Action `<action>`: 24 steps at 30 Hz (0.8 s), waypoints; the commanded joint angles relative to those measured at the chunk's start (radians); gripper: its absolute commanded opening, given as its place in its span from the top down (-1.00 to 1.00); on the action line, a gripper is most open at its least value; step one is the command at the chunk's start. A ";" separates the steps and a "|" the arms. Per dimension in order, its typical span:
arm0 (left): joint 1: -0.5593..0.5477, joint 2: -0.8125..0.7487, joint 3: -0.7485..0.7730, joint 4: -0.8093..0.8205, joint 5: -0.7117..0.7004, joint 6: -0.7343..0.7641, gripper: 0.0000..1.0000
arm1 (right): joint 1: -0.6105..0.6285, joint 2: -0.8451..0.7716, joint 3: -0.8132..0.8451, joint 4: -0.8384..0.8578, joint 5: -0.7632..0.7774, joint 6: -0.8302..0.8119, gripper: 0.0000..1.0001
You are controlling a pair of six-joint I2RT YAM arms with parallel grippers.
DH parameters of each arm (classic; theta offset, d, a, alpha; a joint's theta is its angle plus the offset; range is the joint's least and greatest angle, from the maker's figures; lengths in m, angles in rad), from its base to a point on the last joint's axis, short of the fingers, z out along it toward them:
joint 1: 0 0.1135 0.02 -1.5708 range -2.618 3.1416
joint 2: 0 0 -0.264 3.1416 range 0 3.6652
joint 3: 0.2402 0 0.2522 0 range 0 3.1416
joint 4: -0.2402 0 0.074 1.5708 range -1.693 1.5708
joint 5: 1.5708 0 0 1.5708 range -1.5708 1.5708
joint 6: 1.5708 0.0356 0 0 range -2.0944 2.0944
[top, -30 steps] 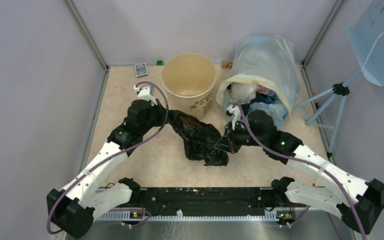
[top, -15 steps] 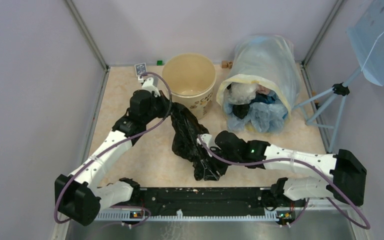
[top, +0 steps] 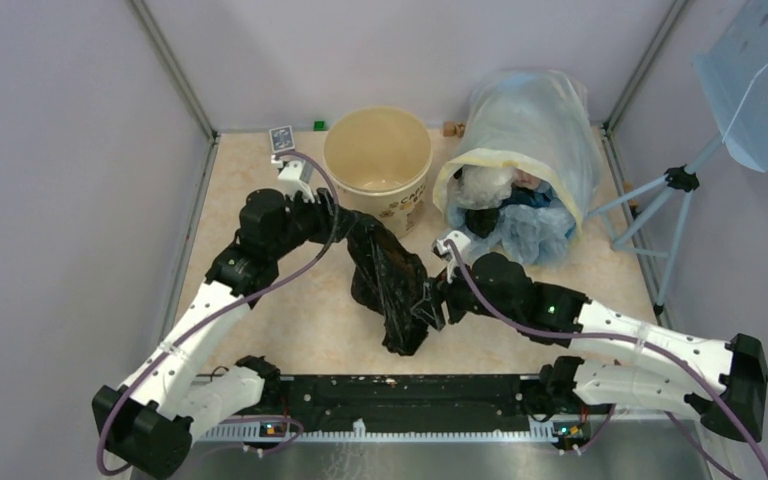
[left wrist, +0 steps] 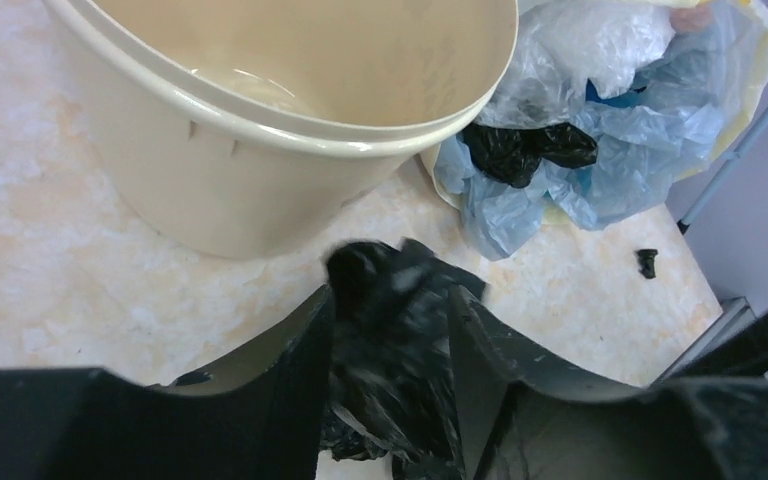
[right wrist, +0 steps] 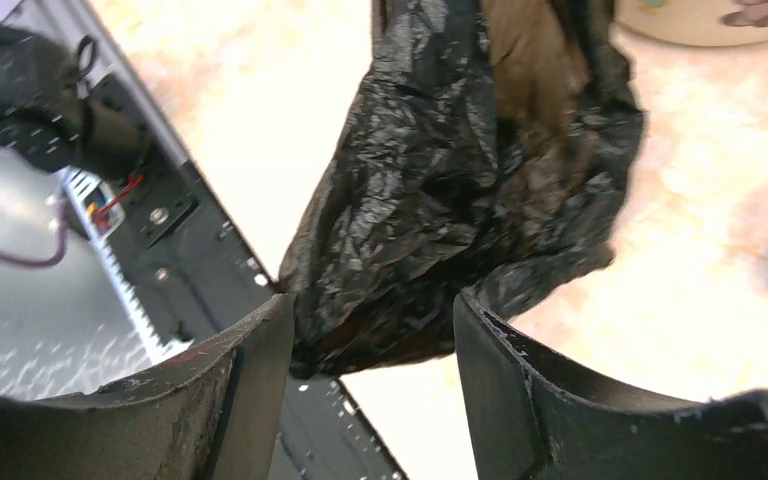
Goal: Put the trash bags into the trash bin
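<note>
A crumpled black trash bag (top: 388,280) hangs in the air above the table in front of the cream trash bin (top: 400,205), which stands upright with nothing visible inside. My left gripper (top: 345,222) is at the bag's upper end, close to the bin wall (left wrist: 210,180). Its jaws are parted, and the blurred trash bag (left wrist: 395,330) fills the gap of the left gripper (left wrist: 390,295). My right gripper (top: 428,308) is open at the bag's lower right. In the right wrist view the trash bag (right wrist: 450,170) bulges just beyond the right gripper (right wrist: 372,300).
A large translucent sack (top: 530,120) lies on its side right of the bin, with black (top: 480,218) and blue (top: 530,225) bags spilling from its mouth. A small card box (top: 281,138) sits back left. A tripod (top: 660,200) stands at right, a black rail (top: 400,390) along the near edge.
The left jaws have parted where they were pinched on the bag's top end. The right arm swung down to the bag's lower end, opened, then came back up; the bag bunched narrower.
</note>
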 commanded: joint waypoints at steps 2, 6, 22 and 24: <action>0.005 -0.035 0.040 -0.070 0.020 0.053 -0.17 | -0.044 0.059 0.041 0.106 0.117 -0.010 -0.21; 0.005 -0.058 0.051 -0.117 0.024 0.063 -0.33 | -0.089 0.144 0.105 0.148 0.135 -0.089 -0.06; 0.005 -0.159 -0.215 -0.080 -0.022 -0.139 -0.08 | -0.179 0.391 0.159 0.190 -0.084 -0.006 -0.14; 0.006 -0.145 -0.249 -0.048 -0.008 -0.168 -0.08 | -0.179 0.402 0.146 0.170 -0.061 -0.001 -0.14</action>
